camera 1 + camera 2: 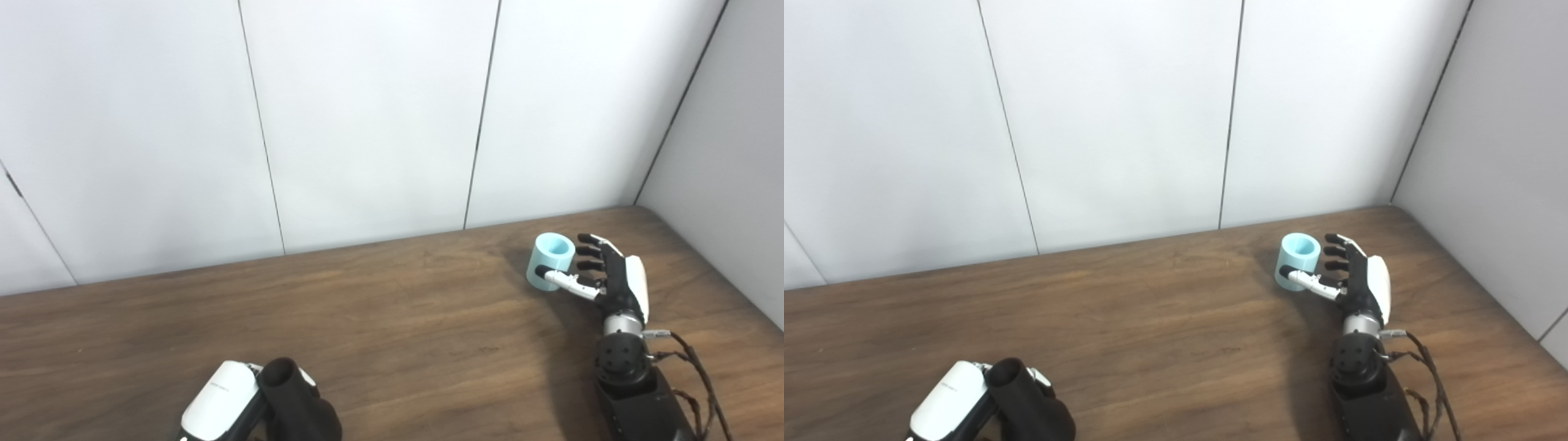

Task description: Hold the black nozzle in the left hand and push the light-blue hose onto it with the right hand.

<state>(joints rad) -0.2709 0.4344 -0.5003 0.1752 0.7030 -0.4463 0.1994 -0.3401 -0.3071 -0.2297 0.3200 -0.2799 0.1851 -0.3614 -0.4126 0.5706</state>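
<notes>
Two hands, left hand fingers gripping black nozzle, right hand open beside light-blue hose, lettering unreadable

Left hand at the bottom edge of a wooden table, closed around the upright black nozzle. Right hand near the far right corner, thumb and fingers open at the light-blue hose. White wall panels behind.
</notes>
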